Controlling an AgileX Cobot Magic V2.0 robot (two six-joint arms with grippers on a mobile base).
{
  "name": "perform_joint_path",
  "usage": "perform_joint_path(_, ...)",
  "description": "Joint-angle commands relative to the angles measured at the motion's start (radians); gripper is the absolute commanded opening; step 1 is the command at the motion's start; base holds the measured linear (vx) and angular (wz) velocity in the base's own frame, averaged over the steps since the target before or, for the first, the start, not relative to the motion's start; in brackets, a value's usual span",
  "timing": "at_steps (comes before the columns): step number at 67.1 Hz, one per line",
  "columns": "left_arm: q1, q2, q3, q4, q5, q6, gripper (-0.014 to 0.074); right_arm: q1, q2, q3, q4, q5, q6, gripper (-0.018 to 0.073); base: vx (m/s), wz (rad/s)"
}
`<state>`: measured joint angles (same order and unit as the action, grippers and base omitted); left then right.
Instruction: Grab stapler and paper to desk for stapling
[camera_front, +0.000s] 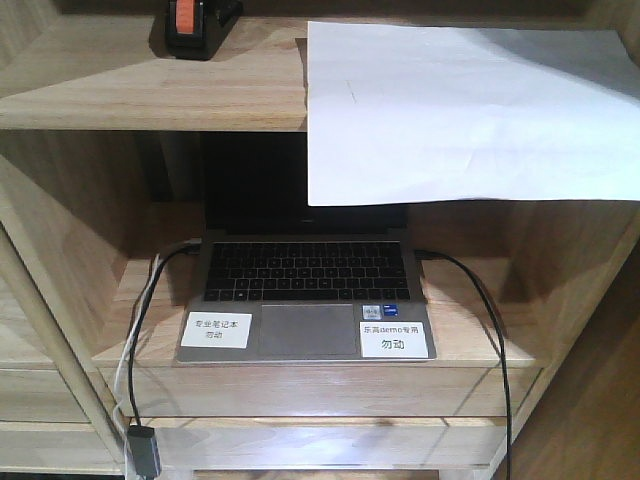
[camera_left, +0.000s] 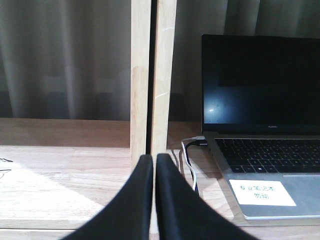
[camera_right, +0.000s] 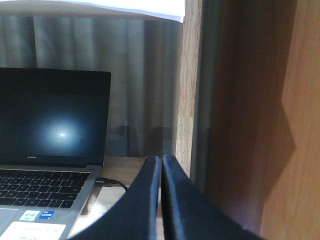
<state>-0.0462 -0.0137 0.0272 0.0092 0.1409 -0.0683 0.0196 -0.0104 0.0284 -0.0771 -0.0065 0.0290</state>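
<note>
The black stapler, showing an orange-red patch, stands at the back left of the upper shelf. The white paper lies on the right of that shelf and droops over its front edge; its underside shows at the top of the right wrist view. My left gripper is shut with nothing in it, facing a wooden upright. Beside the right side panel, my right gripper is shut and empty too. Neither gripper appears in the front view. The desk is out of view.
An open laptop sits on the lower shelf under the paper, with cables on its left and right. Wooden side panels close in the shelf. A grey curtain hangs behind.
</note>
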Motion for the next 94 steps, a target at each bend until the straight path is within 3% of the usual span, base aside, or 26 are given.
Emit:
perform_joint_path(1, -0.004, -0.015, 0.028, -0.009, -0.072, -0.006, -0.0007, 0.002, -0.016, 0.003, -0.001, -0.07, -0.001, -0.0009, 0.0, 0.0)
perform_joint_path(75, -0.004, -0.015, 0.028, -0.009, -0.078, -0.006, -0.0007, 0.002, -0.015, 0.003, -0.001, -0.07, -0.001, -0.0009, 0.0, 0.0)
perform_joint_path(83, -0.004, -0.015, 0.027, -0.009, -0.16, -0.006, -0.0007, 0.002, -0.015, 0.003, -0.001, -0.07, -0.001, -0.0009, 0.0, 0.0)
perform_joint_path(94, -0.004, -0.014, 0.014, -0.009, -0.369, -0.006, -0.0007, 0.002, -0.015, 0.003, -0.001, -0.07, -0.001, -0.0009, 0.0, 0.0)
